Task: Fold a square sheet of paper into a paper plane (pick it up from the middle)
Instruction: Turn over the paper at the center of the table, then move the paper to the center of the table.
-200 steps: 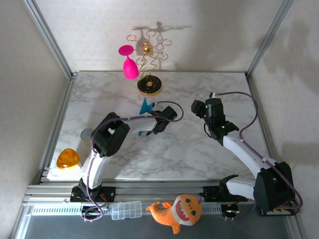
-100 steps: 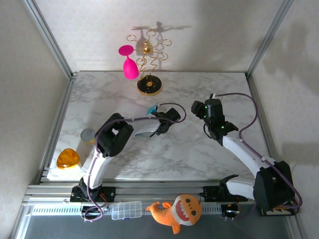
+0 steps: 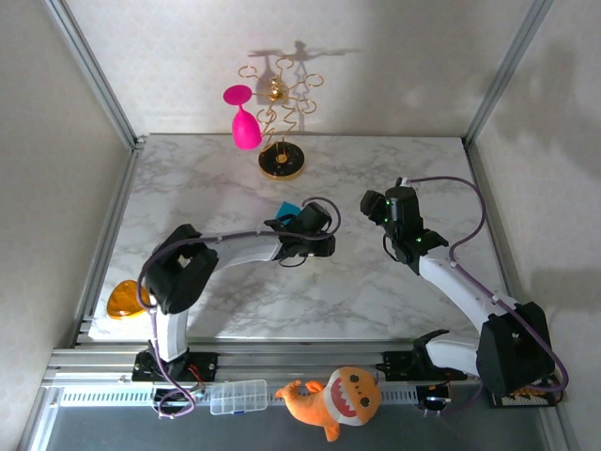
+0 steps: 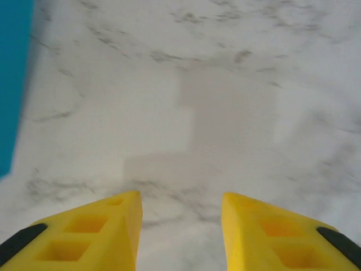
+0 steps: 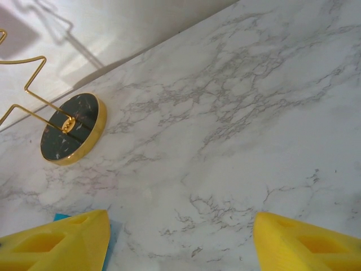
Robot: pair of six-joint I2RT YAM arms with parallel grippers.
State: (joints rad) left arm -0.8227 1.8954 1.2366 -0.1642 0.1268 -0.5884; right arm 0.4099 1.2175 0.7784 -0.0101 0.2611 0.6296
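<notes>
A piece of turquoise-blue paper (image 3: pixel 286 210) lies on the marble table (image 3: pixel 376 282), just beyond and left of my left gripper (image 3: pixel 302 235). Most of it is hidden by the gripper, so I cannot tell whether it is a flat sheet or a folded plane. In the left wrist view the paper (image 4: pixel 11 84) is a strip at the left edge. There my left gripper (image 4: pixel 180 199) stands open over bare marble, apart from the paper. My right gripper (image 5: pixel 181 221) is open wide above the table, and a sliver of the paper (image 5: pixel 114 236) shows beside its left finger (image 5: pixel 67 240).
A gold wire stand (image 3: pixel 281 165) with a pink goblet (image 3: pixel 245 127) hung on it is at the back centre; its round base (image 5: pixel 70 130) lies ahead of my right gripper. An orange object (image 3: pixel 127 299) sits at the left edge. A plush toy (image 3: pixel 335 396) and clear box (image 3: pixel 238 396) lie by the bases.
My left gripper has opened and let go of the blue paper, which now sits lower beside it. The left arm's elbow swung out to the left. The right arm has stayed still.
</notes>
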